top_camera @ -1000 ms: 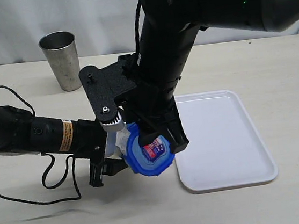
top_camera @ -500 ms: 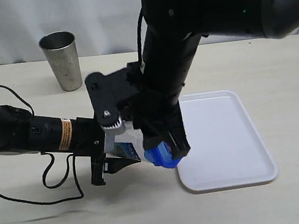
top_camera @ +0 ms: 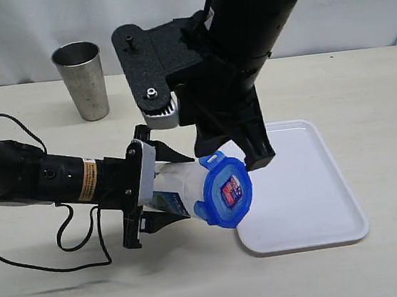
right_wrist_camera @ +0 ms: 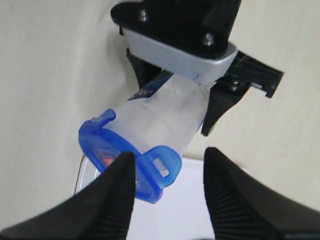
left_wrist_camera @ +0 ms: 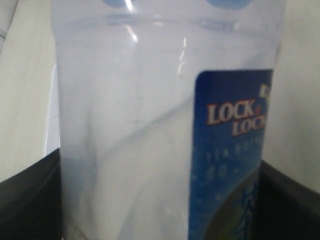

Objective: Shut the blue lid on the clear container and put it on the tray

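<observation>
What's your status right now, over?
Left claw shut on clear container, held sideways. Right claw open just above blue lid; lid on the mouth, flaps sticking out. Tray alongside, nothing in the way.

This looks like a robotics lab: a bare cream bench (top_camera: 364, 87) backed by a plain white curtain (top_camera: 19, 25). A black left arm (top_camera: 22, 176) and right arm (top_camera: 255, 20) reach over it. A loose cable (top_camera: 72, 238) lies on top.

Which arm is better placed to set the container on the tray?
Left. The left fingers clamp the container, whose lid end hangs at the tray's edge. The right fingers are open above the lid, holding nothing.
</observation>
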`<state>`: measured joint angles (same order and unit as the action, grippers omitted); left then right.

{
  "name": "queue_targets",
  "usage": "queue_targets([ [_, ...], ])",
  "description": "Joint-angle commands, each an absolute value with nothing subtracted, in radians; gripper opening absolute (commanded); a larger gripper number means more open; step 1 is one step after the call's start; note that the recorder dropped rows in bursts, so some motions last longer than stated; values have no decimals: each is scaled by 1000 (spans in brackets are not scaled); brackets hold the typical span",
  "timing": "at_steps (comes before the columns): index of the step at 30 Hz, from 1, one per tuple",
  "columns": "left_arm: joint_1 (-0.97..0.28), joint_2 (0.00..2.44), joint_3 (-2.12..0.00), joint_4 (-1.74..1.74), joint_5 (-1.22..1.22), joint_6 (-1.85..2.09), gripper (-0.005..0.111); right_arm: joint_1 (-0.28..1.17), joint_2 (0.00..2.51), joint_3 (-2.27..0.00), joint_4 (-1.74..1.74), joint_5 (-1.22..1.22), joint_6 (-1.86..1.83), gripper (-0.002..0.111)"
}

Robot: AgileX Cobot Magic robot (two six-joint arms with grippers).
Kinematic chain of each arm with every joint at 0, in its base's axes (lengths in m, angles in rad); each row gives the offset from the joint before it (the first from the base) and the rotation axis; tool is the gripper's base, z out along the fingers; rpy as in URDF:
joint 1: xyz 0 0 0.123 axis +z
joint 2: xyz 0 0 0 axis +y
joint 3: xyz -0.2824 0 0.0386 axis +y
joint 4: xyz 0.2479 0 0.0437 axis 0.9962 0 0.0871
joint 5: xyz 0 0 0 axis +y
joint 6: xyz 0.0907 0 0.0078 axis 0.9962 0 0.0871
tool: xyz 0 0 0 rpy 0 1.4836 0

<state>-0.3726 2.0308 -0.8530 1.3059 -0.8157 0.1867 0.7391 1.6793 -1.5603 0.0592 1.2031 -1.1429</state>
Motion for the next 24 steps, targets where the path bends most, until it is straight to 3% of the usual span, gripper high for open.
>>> queue_targets([
  [1, -374, 2021, -852, 1309, -874, 180, 0, 709, 1676, -1497, 53, 1196, -1160, 42],
  [18, -374, 2021, -852, 1336, -982, 156, 0, 698, 1680, -1383, 78, 1077, -1173, 41],
  [24, -372, 2021, -852, 1341, -1039, 150, 0, 700, 1700, -1381, 88, 1102, -1173, 33],
])
